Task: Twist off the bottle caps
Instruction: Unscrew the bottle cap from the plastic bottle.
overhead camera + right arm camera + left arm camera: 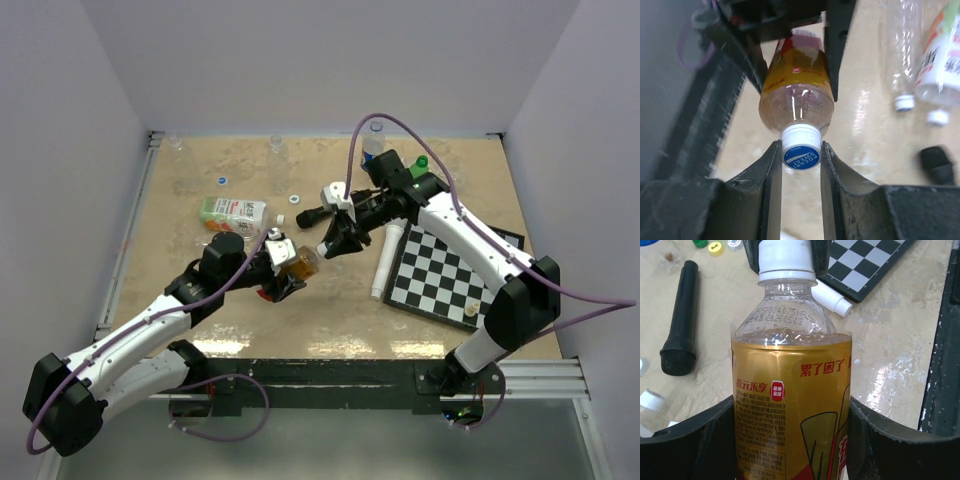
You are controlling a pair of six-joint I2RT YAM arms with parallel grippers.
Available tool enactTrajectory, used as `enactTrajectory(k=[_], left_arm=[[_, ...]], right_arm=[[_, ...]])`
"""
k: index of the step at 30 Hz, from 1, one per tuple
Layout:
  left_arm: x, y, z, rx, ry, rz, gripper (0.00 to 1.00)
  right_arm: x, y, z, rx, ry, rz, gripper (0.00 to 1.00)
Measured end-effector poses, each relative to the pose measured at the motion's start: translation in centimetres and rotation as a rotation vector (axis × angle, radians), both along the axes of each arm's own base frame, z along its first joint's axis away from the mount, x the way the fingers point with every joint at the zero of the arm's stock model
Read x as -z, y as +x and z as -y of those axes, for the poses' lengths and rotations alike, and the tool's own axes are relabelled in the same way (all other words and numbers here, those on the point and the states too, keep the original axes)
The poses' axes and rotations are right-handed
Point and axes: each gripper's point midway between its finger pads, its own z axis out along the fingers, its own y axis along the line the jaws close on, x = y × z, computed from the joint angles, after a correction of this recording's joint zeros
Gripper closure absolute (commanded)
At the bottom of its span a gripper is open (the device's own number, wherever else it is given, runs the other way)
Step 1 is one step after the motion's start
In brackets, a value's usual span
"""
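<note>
— Our right gripper (801,159) is clamped on the white cap (800,145), a finger on each side.
— And our left gripper (792,440) grips the amber bottle (790,405) by its body at mid-table, probably lifted clear, though we can't be sure from above.
— Just beyond it lies a black microphone (680,325). The chessboard (450,270) sits to the right.

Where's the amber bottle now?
Top view, centre of the table: the amber bottle is held by the left tool, its cap pinched by the right tool.
</note>
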Motion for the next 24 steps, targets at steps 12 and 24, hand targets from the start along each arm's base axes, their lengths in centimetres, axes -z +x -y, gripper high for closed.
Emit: enactTrajectory(k=[12, 24], left_arm=[[-0.4, -0.3, 0.3, 0.021, -0.014, 0.013, 1.00], [-0.1, 0.1, -0.2, -0.008, -0.002, 0.005, 1.00]], right_arm=[[-0.7, -0.3, 0.6, -0.295, 0.062, 0.645, 0.55], [-3.7, 0.5, 3.2, 0.004, 0.056, 0.417, 0.29]])
